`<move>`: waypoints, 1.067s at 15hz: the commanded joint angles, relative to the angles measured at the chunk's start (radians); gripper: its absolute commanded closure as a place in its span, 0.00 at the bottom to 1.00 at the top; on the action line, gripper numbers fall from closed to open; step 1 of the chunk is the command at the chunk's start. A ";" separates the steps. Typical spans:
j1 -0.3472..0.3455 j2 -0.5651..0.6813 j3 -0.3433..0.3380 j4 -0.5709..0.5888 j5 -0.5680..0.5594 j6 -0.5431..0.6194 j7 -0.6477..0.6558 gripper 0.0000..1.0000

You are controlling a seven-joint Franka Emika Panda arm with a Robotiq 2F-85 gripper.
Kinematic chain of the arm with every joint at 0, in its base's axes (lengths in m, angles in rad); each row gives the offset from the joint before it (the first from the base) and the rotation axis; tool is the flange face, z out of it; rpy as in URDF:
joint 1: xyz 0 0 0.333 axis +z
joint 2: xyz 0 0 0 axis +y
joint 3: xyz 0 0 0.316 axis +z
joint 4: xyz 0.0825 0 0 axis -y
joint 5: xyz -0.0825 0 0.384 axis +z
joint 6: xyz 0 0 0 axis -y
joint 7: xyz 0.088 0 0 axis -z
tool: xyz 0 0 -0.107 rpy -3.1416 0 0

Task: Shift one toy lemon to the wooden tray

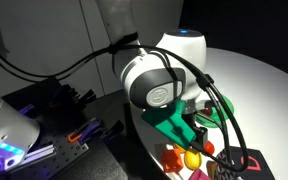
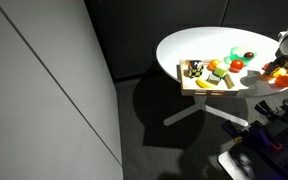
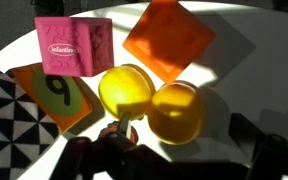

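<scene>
In the wrist view a bright-yellow toy lemon and an orange-yellow round fruit lie touching on the white table: the lemon (image 3: 124, 92) to the left and the round fruit to the right. My gripper (image 3: 184, 138) is open and low, with a dark finger on each side of the round fruit; I cannot tell whether they touch it. In an exterior view the gripper (image 1: 198, 128) hangs over a yellow lemon (image 1: 192, 158). The wooden tray (image 2: 185, 84) sits at the table's far side from the gripper (image 2: 284, 47) and holds several toys.
A pink cube (image 3: 74, 45), an orange block (image 3: 169, 40), an orange number tile (image 3: 52, 95) and a black-and-white block (image 3: 6, 122) crowd the lemon and the round fruit. A green bowl (image 2: 236, 52), a red fruit (image 2: 237, 65) and an orange fruit (image 2: 215, 66) lie mid-table.
</scene>
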 commanded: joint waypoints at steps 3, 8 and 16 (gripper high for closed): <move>-0.018 0.037 0.006 0.024 0.003 0.039 -0.003 0.00; -0.013 0.057 0.001 0.034 0.005 0.045 0.003 0.00; -0.001 0.055 -0.004 0.041 0.010 0.034 0.020 0.63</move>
